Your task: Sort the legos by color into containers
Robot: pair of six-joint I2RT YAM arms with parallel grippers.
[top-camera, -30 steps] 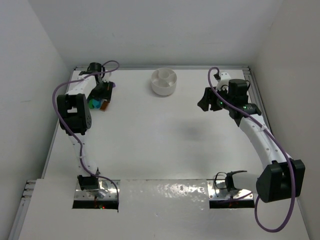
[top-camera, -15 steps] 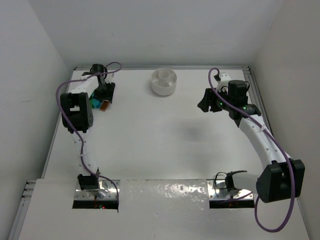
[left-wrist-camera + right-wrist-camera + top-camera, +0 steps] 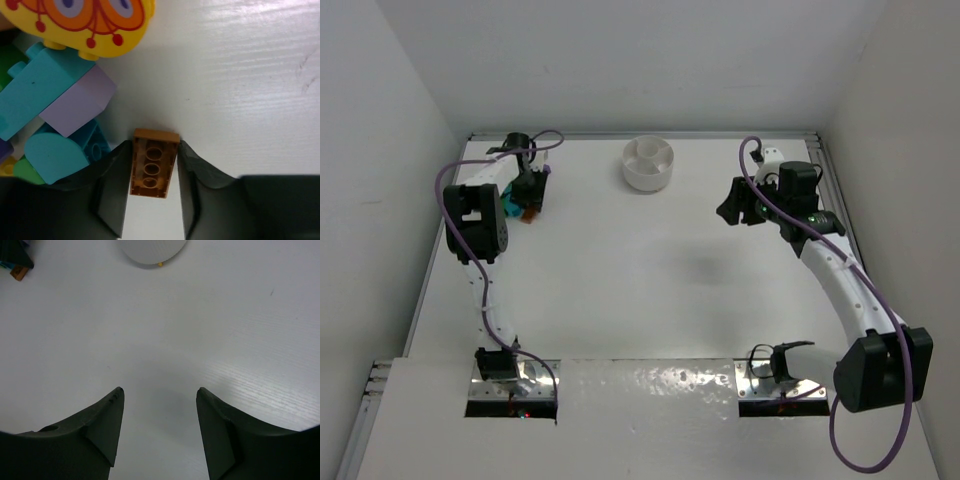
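Shifted slightly closer over the pile since a second ago, the left gripper (image 3: pixel 154 146) has its jaws narrowed against the long sides of an orange brick (image 3: pixel 150 175), apparently gripping it. A teal rounded brick (image 3: pixel 50 157) and a lilac brick (image 3: pixel 75 102) crowd its left finger, so lifting may drag them or twist the orange one loose. The right gripper (image 3: pixel 160 395) hangs wide open and empty, with the white dish (image 3: pixel 150 252) far ahead of it.

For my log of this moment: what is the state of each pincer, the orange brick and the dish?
left pincer: closed on the orange brick.
orange brick: held between both fingers.
right pincer: open, empty.
dish: upright, looks empty from above.
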